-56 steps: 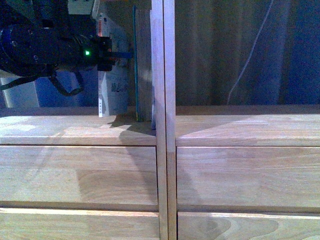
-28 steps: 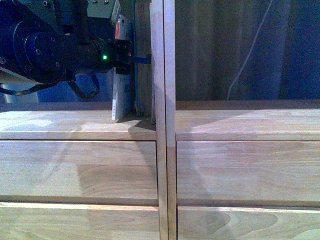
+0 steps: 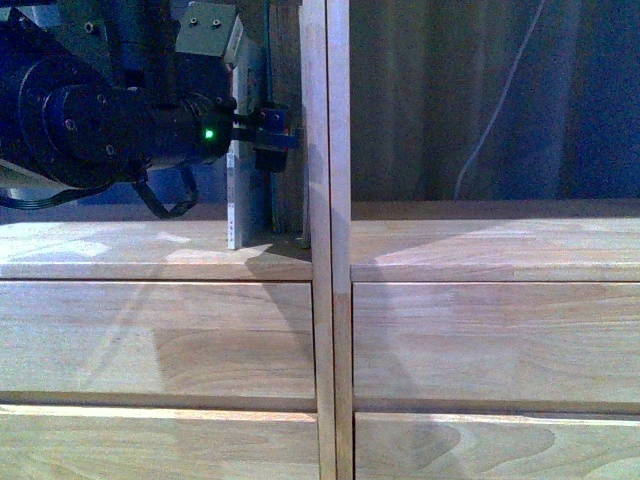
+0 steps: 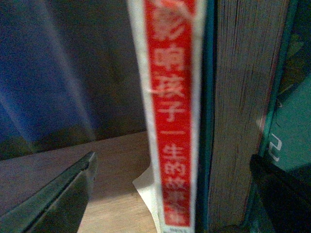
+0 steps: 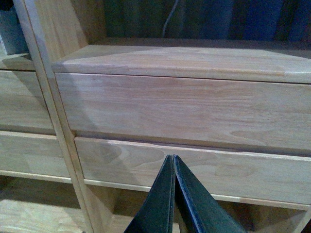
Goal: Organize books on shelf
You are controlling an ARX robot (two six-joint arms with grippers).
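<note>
Pale Chinese characters run down the red-topped white spine of the thin paperback, where "孩子一生的" can be read; the characters above and below are blurred. A pale mark like "2" shows on the teal book's cover.

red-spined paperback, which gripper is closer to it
Left. The left gripper is open with its fingers either side of the paperback and the teal book. The right gripper is shut, down by the drawer fronts.
</note>
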